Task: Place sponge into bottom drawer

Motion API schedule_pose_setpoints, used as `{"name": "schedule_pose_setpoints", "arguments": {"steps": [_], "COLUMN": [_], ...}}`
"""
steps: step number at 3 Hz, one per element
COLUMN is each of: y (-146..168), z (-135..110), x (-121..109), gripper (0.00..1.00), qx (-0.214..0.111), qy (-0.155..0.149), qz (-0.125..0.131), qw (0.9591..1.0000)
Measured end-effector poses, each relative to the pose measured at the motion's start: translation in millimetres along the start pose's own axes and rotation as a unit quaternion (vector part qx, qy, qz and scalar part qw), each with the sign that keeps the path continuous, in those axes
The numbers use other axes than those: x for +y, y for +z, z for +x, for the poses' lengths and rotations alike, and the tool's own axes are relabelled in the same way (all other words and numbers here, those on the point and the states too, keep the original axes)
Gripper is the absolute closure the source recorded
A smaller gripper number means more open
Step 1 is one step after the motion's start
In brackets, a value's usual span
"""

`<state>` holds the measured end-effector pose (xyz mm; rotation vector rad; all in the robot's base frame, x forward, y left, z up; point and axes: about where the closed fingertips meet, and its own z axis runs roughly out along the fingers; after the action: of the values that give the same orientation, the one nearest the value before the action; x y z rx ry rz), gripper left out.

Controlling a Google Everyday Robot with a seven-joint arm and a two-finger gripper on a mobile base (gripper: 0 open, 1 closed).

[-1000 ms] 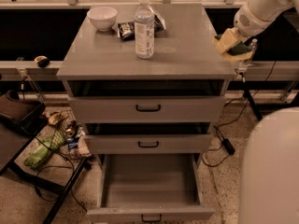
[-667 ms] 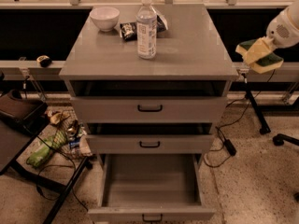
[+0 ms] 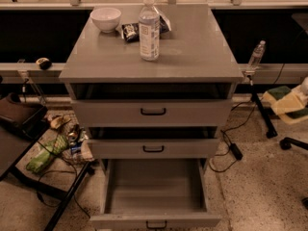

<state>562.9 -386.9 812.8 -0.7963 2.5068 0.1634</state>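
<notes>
The sponge (image 3: 288,103), pale yellow with a dark green layer, hangs in the air at the far right edge, well to the right of the grey cabinet and about level with the top drawer. My gripper (image 3: 301,96) is at that edge, mostly cut off by the frame, and holds the sponge. The bottom drawer (image 3: 154,220) is pulled out wide, and its tray holds nothing. The two drawers above it are pushed in.
On the cabinet top (image 3: 192,57) stand a water bottle (image 3: 149,28), a white bowl (image 3: 106,18) and a dark snack packet (image 3: 130,31). A small bottle (image 3: 256,56) stands on the right ledge. Floor clutter (image 3: 48,150) and a black frame lie left; a chair base (image 3: 288,141) and cables lie right.
My gripper with the sponge has moved right and down, away from the cabinet top's right edge, and the arm has mostly left the view.
</notes>
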Motion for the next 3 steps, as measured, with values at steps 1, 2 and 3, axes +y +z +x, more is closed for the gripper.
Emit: {"name": "schedule_pose_setpoints", "arguments": {"steps": [1,2,3], "y": [38.4,44.2,49.6], "z": [36.0,38.0,41.1], "x": [18.5,22.1,32.8], "gripper": [1.00,1.00,1.00], "qx": [-0.018,-0.027,-0.038], "qy": [0.037,0.047,0.034], "qz": [-0.059,-0.072,-0.070], "qw": [0.9974,0.9959,0.9963]}}
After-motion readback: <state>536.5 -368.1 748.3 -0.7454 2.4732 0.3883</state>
